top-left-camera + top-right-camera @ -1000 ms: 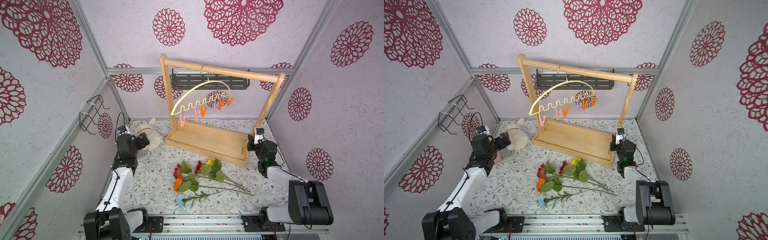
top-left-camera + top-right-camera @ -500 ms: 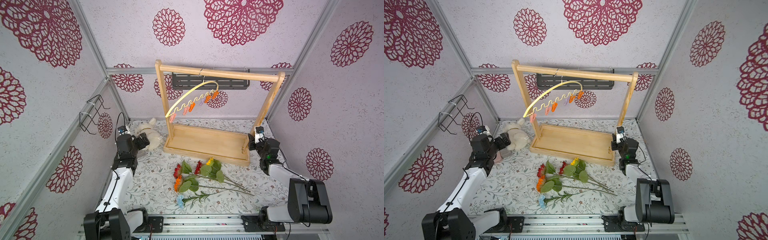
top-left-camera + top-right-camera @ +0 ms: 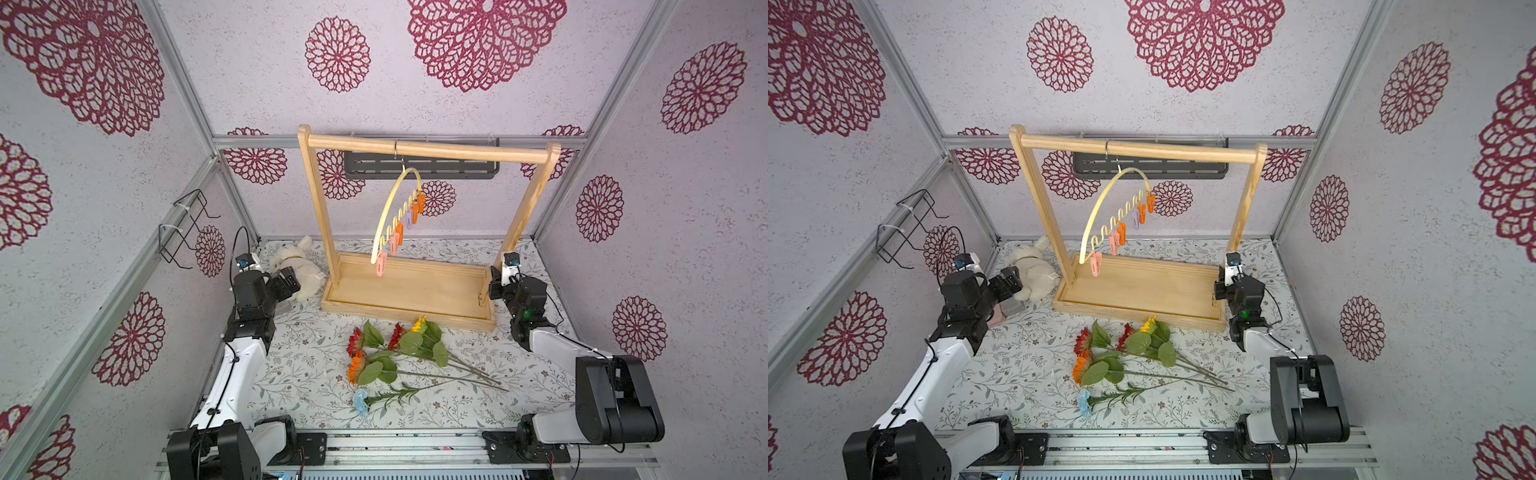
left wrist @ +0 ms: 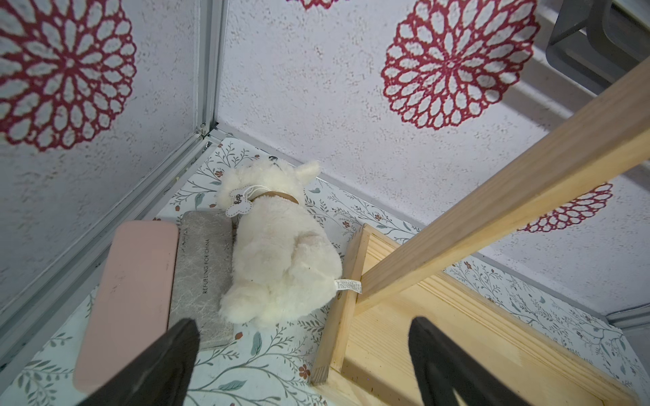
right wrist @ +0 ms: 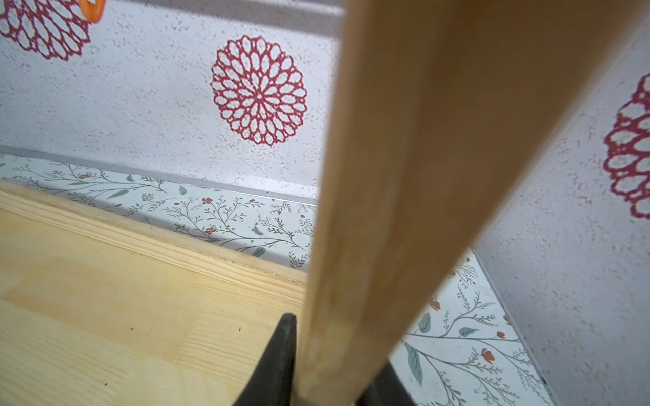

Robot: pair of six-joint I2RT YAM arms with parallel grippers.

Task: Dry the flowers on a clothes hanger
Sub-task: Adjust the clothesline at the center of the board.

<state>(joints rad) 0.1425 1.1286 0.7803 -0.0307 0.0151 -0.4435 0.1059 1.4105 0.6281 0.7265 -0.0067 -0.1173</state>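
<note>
Finds the left gripper spread wide and empty near the back-left corner of the surface, aimed at a plush dog. Sees the wooden rack turned since a second ago: left post swung toward the left edge, base now nearly square to the back edge. Catches the clothes hanger swung round with it, hooked on the top bar, almost edge-on in a top view. Leaves the flowers lying mid-surface toward the front edge, none pinned. Puts the right gripper pinched on the rack's right post, back-right. Reads as setup, not yet drying.

Gets that clamp close up only from the right wrist view. Gets the whole hanger and the flowers only from the top views. Gets a pink case and grey book beside the dog clearly only from the left wrist view.
</note>
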